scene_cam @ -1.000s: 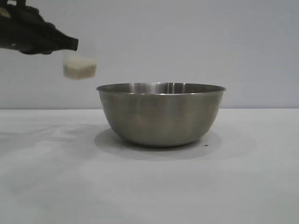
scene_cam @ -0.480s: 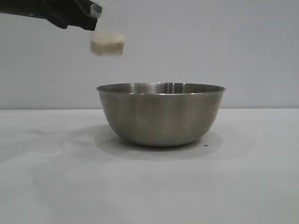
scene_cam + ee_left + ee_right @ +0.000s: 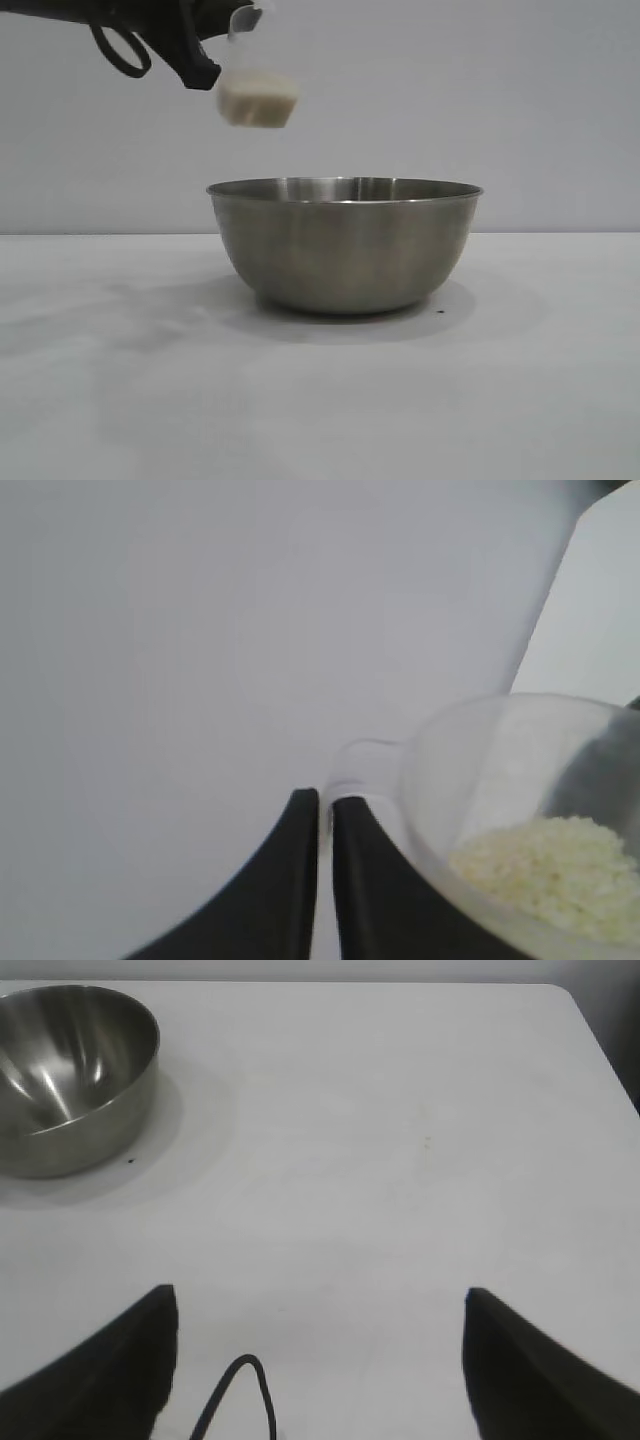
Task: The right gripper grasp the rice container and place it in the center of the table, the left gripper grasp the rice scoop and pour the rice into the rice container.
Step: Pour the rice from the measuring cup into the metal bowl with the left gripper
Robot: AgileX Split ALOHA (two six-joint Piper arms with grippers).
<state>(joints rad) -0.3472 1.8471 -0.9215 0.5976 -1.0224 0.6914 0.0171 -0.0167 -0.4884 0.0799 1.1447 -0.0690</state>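
Note:
The rice container [image 3: 345, 245], a round steel bowl, stands on the white table [image 3: 120, 380]; the right wrist view shows it [image 3: 70, 1070] with nothing inside. Above its left rim hangs the rice scoop [image 3: 257, 95], a translucent cup tilted slightly and holding off-white rice [image 3: 545, 870]. My left gripper [image 3: 215, 45] comes in from the upper left, shut on the scoop's handle [image 3: 350, 770]. In its own wrist view my right gripper [image 3: 320, 1295] stands open over bare table, away from the bowl; the exterior view does not show it.
A small dark speck [image 3: 440, 311] lies on the table beside the bowl's base. The table's far edge and corner [image 3: 560, 990] show in the right wrist view. A thin black cable [image 3: 240, 1395] loops between the right fingers.
The left gripper has carried the scoop up and to the right, from left of the bowl to above its left rim. The bowl and right gripper have not moved.

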